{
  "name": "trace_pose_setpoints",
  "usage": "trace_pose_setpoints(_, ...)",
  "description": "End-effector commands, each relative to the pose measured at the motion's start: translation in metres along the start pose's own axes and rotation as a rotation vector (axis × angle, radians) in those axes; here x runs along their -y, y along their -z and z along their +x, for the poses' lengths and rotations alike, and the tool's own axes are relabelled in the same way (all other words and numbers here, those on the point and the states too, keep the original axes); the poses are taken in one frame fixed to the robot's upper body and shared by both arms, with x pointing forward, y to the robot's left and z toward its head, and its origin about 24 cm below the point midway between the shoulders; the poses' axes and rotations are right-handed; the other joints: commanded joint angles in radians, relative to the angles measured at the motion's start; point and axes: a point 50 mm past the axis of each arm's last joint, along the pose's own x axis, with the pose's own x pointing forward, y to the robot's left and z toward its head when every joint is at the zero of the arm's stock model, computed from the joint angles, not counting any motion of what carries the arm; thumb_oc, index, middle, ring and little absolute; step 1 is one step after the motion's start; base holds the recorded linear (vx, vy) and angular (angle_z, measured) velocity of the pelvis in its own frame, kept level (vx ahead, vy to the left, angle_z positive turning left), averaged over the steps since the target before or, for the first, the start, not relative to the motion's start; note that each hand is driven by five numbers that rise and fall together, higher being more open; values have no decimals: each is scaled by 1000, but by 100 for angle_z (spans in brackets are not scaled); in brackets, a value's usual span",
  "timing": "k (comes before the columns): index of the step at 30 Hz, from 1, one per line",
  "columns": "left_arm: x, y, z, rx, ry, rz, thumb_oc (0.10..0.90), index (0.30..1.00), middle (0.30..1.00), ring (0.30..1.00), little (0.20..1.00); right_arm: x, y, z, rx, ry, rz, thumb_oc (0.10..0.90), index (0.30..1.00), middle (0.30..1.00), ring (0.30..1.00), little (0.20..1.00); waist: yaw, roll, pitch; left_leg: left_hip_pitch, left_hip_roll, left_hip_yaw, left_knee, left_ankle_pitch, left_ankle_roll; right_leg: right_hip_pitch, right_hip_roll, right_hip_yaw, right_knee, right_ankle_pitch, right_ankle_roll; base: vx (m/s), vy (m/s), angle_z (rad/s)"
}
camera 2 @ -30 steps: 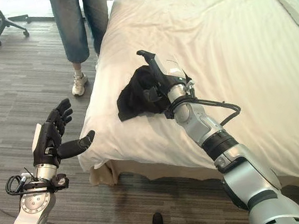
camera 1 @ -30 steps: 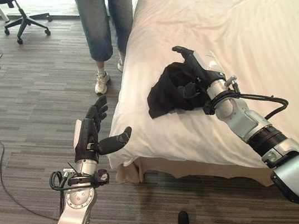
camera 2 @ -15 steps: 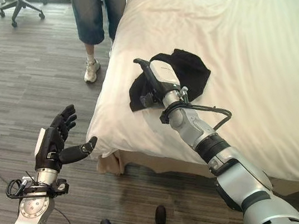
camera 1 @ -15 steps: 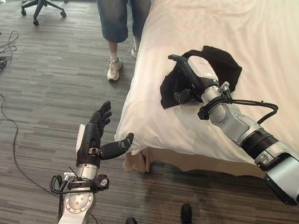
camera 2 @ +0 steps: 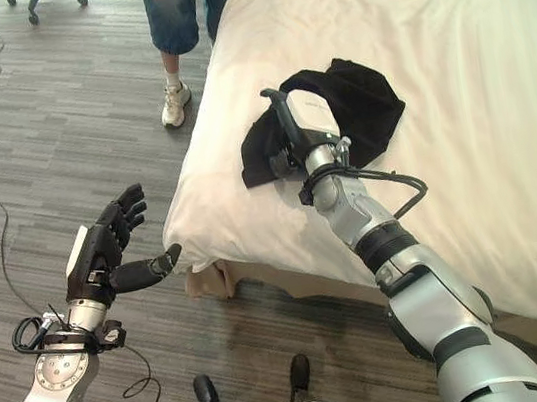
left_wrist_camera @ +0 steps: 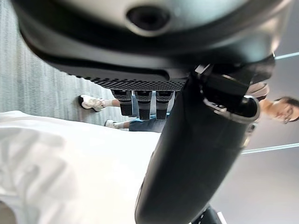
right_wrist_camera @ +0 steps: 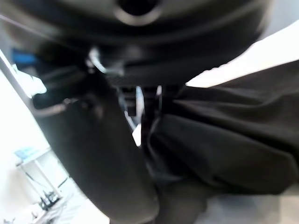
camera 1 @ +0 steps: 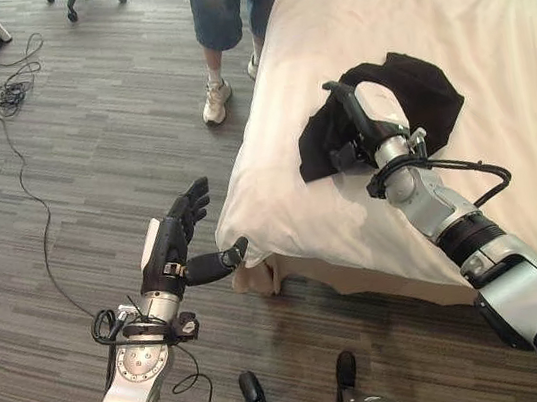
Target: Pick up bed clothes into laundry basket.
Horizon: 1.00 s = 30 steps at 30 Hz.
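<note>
Black garment (camera 1: 404, 95), crumpled on white bed (camera 1: 484, 17) near its floor-side edge; likely light, limp, non-slippery, best gathered at a bunched fold. Right hand (camera 1: 364, 126) resting on garment's near part, fingers buried in cloth in the right wrist view, still spread open. Left hand (camera 1: 176, 245) over floor (camera 1: 72, 170), fingers apart, empty. Person's legs (camera 1: 222, 26) beside bed
</note>
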Motion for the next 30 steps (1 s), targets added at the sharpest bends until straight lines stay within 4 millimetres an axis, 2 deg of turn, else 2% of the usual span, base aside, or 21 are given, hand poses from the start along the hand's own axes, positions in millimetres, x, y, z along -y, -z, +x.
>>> trace_pose_setpoints(1, 2, -66, 16, 358, 42, 0, 800, 900, 900, 900, 900, 62, -47, 30, 154, 217, -9, 400, 300, 300, 300, 300, 4, -24, -9, 76, 67, 77, 1, -93, -67, 35, -28, -24, 7, -149, 45, 0, 0, 0)
trace_pose_setpoints(4, 3, -62, 15, 341, 33, -13, 800, 900, 900, 900, 900, 43, -32, 24, 94, 159, 35, 400, 300, 300, 300, 300, 4, -9, -5, 72, 69, 84, 1, -88, -70, 28, -28, -24, 7, -149, 46, 0, 0, 0)
trace_pose_setpoints(8, 2, -56, 10, 311, 30, 0, 800, 900, 900, 900, 900, 28, -21, 17, 64, 116, 69, 400, 300, 300, 300, 300, -3, 3, -6, 79, 69, 87, 1, -91, -69, 33, -28, -23, 7, -148, 48, 0, 0, 0)
trace_pose_setpoints(10, 2, -55, 9, 305, 30, 5, 800, 900, 900, 900, 900, 30, -20, 16, 69, 116, 56, 400, 300, 300, 300, 300, -7, 2, -8, 84, 69, 89, 1, -95, -69, 36, -30, -24, 7, -146, 50, -19, 40, -2)
trace_pose_setpoints(12, 2, -54, 8, 302, 28, 3, 800, 900, 900, 900, 900, 43, -22, 18, 96, 141, -3, 400, 300, 300, 300, 300, -12, -3, -11, 92, 67, 90, 1, -101, -68, 42, -32, -20, 7, -145, 53, -23, 59, -1)
trace_pose_setpoints(16, -4, -53, 4, 295, 18, 20, 800, 900, 900, 900, 900, 98, -51, 27, 241, 261, -205, 400, 300, 300, 300, 300, -24, -34, -27, 119, 41, 55, 1, -142, -51, 55, -30, 23, 7, -150, 60, 1, 89, 3)
trace_pose_setpoints(17, -6, -53, 4, 298, 10, 23, 800, 900, 900, 900, 900, 113, -63, 28, 278, 305, -229, 400, 300, 300, 300, 300, -22, -52, -31, 131, 21, 23, 11, -158, -44, 59, -27, 46, 7, -149, 57, 15, 78, -17)
trace_pose_setpoints(18, -8, -54, 6, 306, 1, 26, 800, 900, 900, 900, 900, 131, -72, 28, 306, 360, -244, 400, 300, 300, 300, 300, -14, -80, -30, 117, 4, -32, 65, -175, -44, 60, -27, 76, 7, -147, 55, 8, 77, -18)
trace_pose_setpoints(19, -7, -53, 8, 303, -4, 12, 800, 900, 900, 900, 900, 138, -76, 28, 318, 385, -239, 400, 300, 300, 300, 300, -9, -113, -38, 107, -18, -94, 81, -204, -43, 60, -27, 107, 7, -143, 60, -15, 51, -54)
trace_pose_setpoints(20, -7, -54, 9, 304, -3, 12, 800, 900, 900, 900, 900, 139, -76, 28, 318, 386, -239, 400, 300, 300, 300, 300, -8, -115, -39, 102, -20, -94, 83, -202, -42, 55, -28, 108, 7, -140, 60, 3, 54, -64)
trace_pose_setpoints(21, -6, -51, 11, 297, -10, -5, 800, 900, 900, 900, 900, 176, -79, 23, 336, 469, -276, 400, 300, 300, 300, 300, -15, -153, -62, 105, -34, -162, 53, -219, -32, 50, -26, 146, 7, -129, 73, -37, 101, -116)
trace_pose_setpoints(23, -9, -44, 5, 265, -24, -27, 800, 900, 900, 900, 900, 212, -85, 12, 372, 531, -404, 400, 300, 300, 300, 300, -50, -166, -102, 135, -21, -98, 1, -211, -16, 41, -40, 136, 7, -105, 93, -55, 198, -79)
trace_pose_setpoints(25, -22, -34, -4, 213, -93, -36, 800, 900, 900, 900, 900, 228, -93, -2, 429, 564, -492, 400, 300, 300, 300, 300, -78, -180, -124, 151, -27, -49, 1, -221, -10, 40, -56, 128, 7, -75, 113, -111, 235, -28)
trace_pose_setpoints(28, -48, -34, -9, 202, -196, 29, 800, 900, 900, 900, 900, 250, -101, -31, 509, 642, -559, 400, 300, 300, 300, 300, -118, -198, -136, 164, -23, 39, 1, -226, -10, 8, -84, 103, 7, -2, 152, -168, 154, -67)
trace_pose_setpoints(30, -63, -33, -13, 193, -269, 70, 800, 900, 900, 900, 900, 265, -89, -56, 507, 690, -576, 400, 300, 300, 300, 300, -158, -202, -151, 171, -8, 95, 1, -222, -15, -25, -108, 75, 7, 45, 174, -169, 112, -101)
